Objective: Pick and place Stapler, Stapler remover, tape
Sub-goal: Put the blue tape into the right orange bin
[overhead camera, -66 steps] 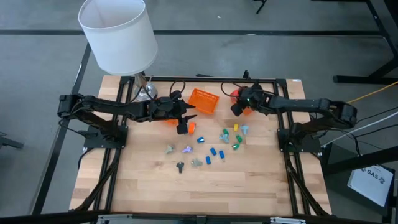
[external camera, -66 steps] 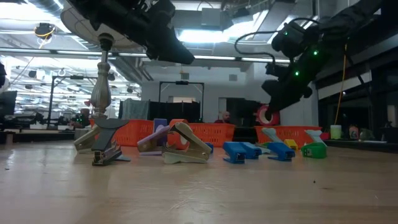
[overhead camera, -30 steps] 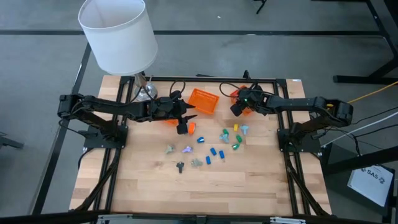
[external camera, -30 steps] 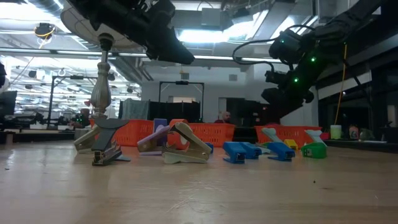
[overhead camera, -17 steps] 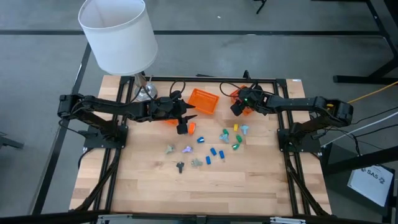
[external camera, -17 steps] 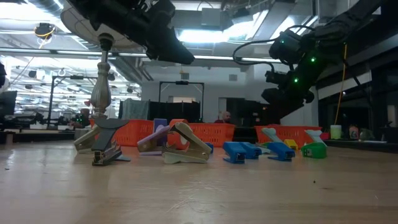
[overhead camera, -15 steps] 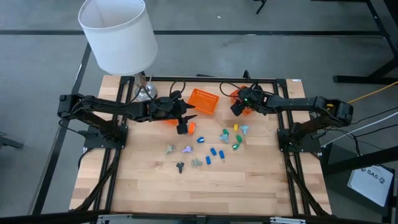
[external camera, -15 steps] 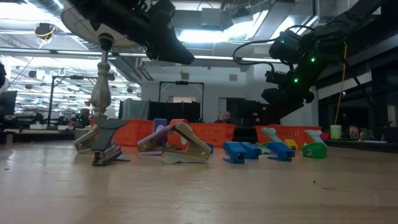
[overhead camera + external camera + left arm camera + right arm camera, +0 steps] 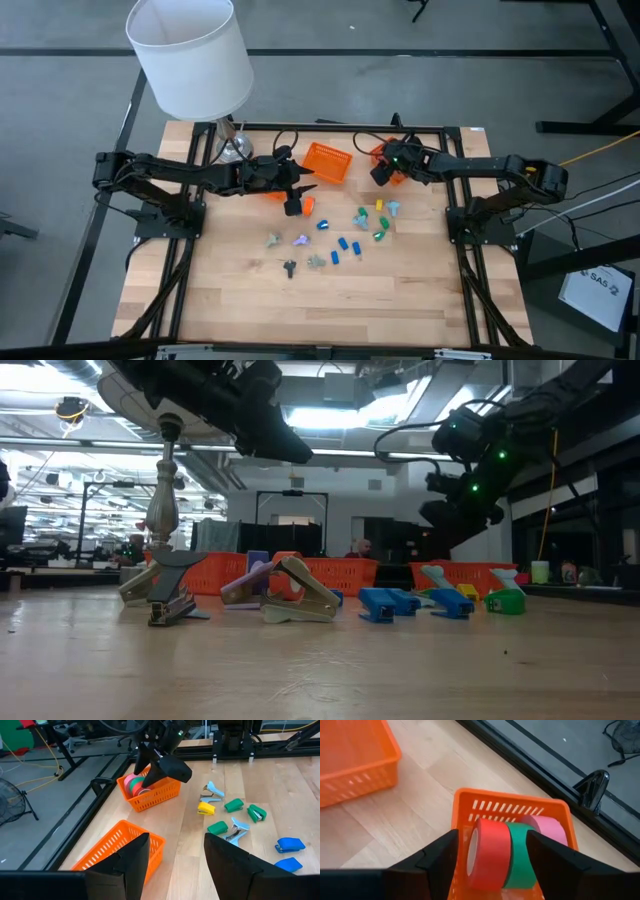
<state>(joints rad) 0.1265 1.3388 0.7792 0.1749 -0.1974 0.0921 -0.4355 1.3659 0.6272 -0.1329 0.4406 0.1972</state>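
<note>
**Right gripper stands open over the tape basket, its roll now inside**

The right gripper hangs over the small orange basket at the far right of the table, fingers spread wide with nothing between them. In its wrist view three rolls of tape stand on edge side by side in that basket: a red roll, a green roll and a pink roll. A little over two seconds ago the low view showed a reddish ring hanging at this gripper's tip; in the later pictures the tip is bare, and the arm sits about as high as it did then. Over the last second it has not visibly moved.

The left gripper waits to the left of centre, beside a larger orange basket at the far middle of the table, unchanged through all the pictures. Its fingers stand well apart and hold nothing.

On the bare wood between the arms lie the loose pieces, none shifted: blue staplers, green staplers, and several claw-type staple removers toward the near left of the group. A lamp with a white shade stands at the far left corner.
</note>
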